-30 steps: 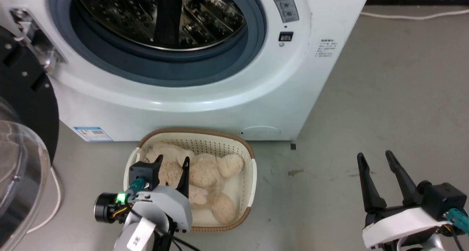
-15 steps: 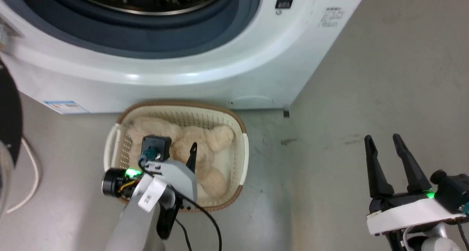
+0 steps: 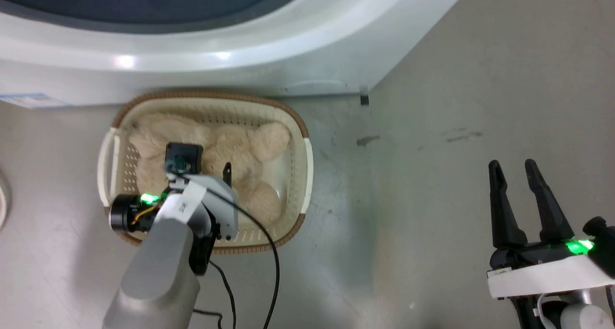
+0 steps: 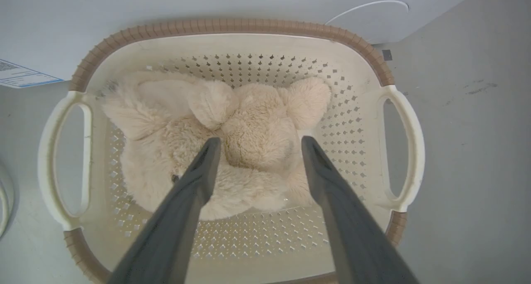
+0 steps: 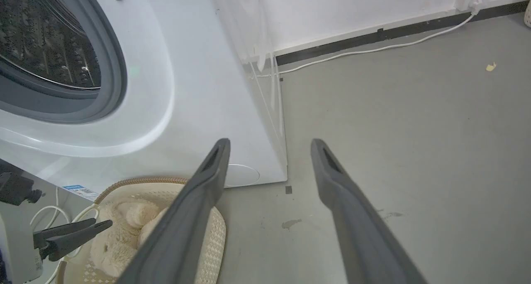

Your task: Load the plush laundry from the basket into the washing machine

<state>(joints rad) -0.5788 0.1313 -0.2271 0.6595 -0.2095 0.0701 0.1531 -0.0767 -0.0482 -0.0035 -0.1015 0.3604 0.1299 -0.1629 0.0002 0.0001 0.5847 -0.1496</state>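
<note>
Lying curled, ungripped: plush (image 4: 157, 118) fills basket (image 4: 232, 25). Left gripper (image 4: 260, 140) spread over its middle. Risk: fingers (image 4: 195, 184) catch loose fur only, plush slips mid-lift; or snag basket wall. Washer (image 5: 199, 89) just behind, open. Right gripper (image 5: 269, 145) spread, well aside.

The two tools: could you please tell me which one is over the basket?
The left tool, open above the plush laundry; the right tool is over the floor.

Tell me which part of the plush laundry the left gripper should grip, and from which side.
Probably the rounded middle bulge, from above: the plush laundry lies flat in the basket, whose walls block side approaches, and the open left gripper straddles that bulge.
</note>
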